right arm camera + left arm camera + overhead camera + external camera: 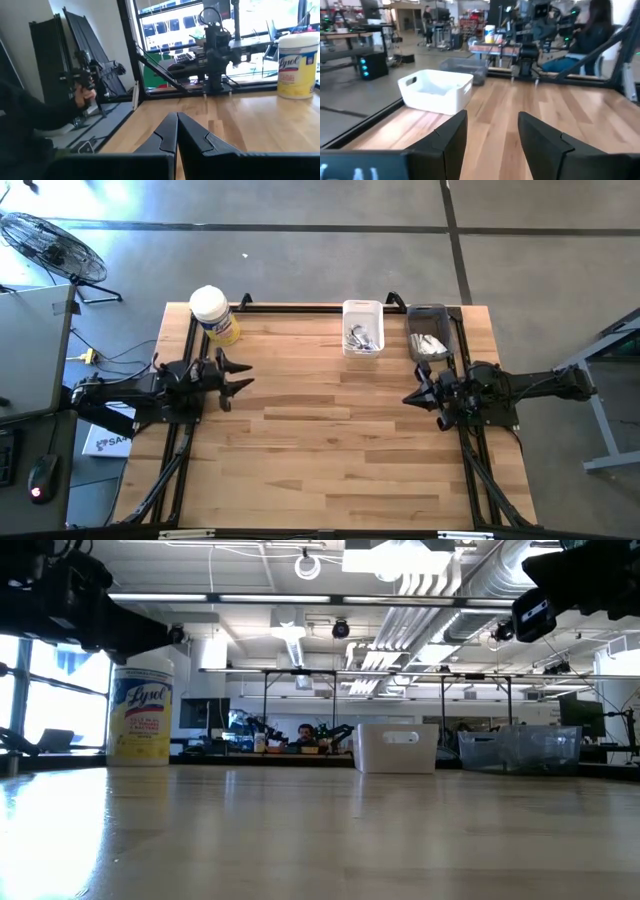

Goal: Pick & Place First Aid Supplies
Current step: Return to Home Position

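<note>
1. Left gripper (247, 375): your fingers stand partly open with nothing between them, hanging above the wood on the table's left side.
2. Right gripper (407, 397): your fingers are pressed together tip to tip and hold nothing. It hangs over the table's right side, near the dark bin's near end.
3. First aid packets (362, 337) lie in the white bin (363, 307) at the far edge. A second heap of packets (430, 346) lies in the dark bin (428, 311), just to its right. You can't tell packet types apart at this scale.
4. Writing: "Lysol" reads on the yellow tub (140, 720), which has a white lid and stands at the far-left corner.
5. Edges: a black rail (295, 307) runs along the far edge of the table (330, 460), and the tub and both bins sit against it. You have a broad stretch of bare wood between the two grippers, running to the near edge.
</note>
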Controlling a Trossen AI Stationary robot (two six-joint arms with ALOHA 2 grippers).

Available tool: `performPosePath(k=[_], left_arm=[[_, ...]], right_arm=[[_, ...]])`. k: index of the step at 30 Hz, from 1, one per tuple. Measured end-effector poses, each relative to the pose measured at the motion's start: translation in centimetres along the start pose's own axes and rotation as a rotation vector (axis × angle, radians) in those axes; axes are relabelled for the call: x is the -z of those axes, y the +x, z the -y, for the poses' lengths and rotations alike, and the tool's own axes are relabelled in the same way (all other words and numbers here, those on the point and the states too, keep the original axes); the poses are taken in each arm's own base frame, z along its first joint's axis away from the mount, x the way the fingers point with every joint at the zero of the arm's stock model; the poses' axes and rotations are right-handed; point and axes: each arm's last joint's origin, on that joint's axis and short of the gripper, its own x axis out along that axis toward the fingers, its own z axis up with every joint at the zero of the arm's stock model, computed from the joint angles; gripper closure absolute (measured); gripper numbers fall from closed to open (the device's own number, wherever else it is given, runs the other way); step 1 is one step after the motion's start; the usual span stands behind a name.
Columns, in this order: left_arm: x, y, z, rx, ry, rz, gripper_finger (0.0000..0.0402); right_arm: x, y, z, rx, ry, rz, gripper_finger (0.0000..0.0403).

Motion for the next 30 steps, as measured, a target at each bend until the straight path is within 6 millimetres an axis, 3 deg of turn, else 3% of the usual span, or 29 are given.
performPosePath(k=[10,17,24,30], left_arm=[[-0.3,-0.2,-0.1,-0.022,0.027,-0.037,0.0229],[-0.2,-0.2,-0.1,-0.019,0.031,-0.057,0.0229],[-0.1,-0.2,-0.1,-0.014,0.031,-0.060,0.0229],[-0.1,-0.2,-0.1,-0.012,0.032,-0.062,0.0229]], right_arm=[[-0.1,-0.2,0.2,0.071,-0.028,0.031,0.0403],[2.3,-0.4,0.6,0.078,0.022,0.048,0.0403],[1.6,-0.5,0.9,0.066,0.029,0.093,0.0402],[2.2,-0.6,1.6,0.139,0.020,0.034,0.0402]])
